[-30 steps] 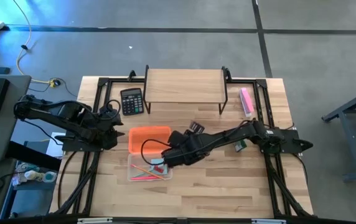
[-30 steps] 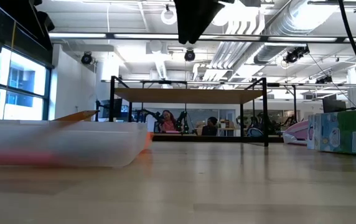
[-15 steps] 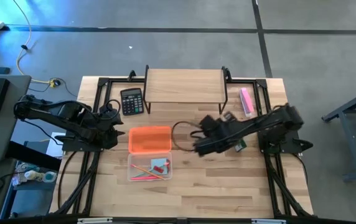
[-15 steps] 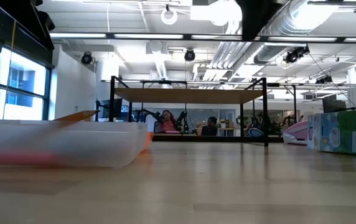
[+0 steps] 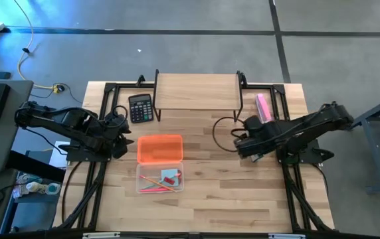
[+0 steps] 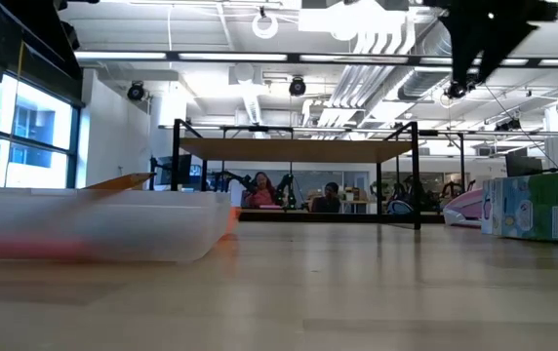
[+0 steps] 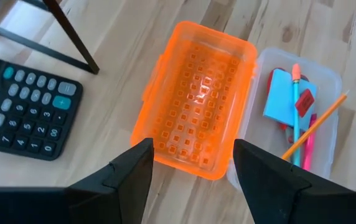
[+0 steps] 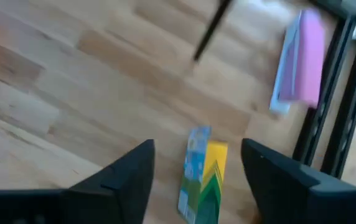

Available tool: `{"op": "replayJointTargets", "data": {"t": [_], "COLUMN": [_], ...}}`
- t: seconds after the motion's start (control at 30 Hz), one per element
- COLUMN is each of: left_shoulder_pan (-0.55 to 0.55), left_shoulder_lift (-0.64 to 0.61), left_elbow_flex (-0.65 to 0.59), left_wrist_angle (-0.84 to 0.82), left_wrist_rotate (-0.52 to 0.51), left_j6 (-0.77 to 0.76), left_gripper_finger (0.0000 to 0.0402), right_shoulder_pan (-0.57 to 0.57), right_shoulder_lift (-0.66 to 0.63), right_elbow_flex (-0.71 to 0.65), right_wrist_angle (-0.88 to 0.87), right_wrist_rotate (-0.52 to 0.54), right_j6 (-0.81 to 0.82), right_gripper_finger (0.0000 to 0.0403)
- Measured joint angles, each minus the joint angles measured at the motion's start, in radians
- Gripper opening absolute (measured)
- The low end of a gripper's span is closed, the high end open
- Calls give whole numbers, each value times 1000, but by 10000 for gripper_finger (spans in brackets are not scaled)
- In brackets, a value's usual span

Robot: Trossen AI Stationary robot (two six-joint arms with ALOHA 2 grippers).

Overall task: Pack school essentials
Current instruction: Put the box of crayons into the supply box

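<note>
While the right gripper [image 5: 242, 142] hangs with fingers apart and empty above the small yellow-green crayon box [image 8: 201, 178] by the table's right side, thin pencils [image 7: 307, 132] and the light-blue square notepad [image 7: 289, 101] lie in the clear plastic case [image 5: 159, 179]; left gripper [image 5: 122, 138] waits apart, empty, beside the orange lid [image 5: 159, 148].

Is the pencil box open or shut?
Open. The orange lid lies flipped back flat on the table, and the clear box beside it shows pencils and a blue notepad inside.
</note>
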Motion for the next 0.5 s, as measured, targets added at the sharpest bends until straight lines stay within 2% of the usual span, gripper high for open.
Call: {"op": "replayJointTargets", "data": {"t": [0.2, 0.5], "left_shoulder_pan": [0, 0], "left_shoulder_lift": [0, 0], "left_elbow_flex": [0, 0], "left_wrist_angle": [0, 0], "left_wrist_rotate": [-3, -50], "left_j6": [-26, -78], "left_gripper_finger": [211, 211], "right_shoulder_pan": [0, 1], "right_shoulder_lift": [-105, -155], "right_elbow_flex": [-156, -311], "right_wrist_angle": [103, 167], "right_wrist_rotate": [-133, -243], "right_j6": [45, 98], "right_gripper_finger": [268, 275]}}
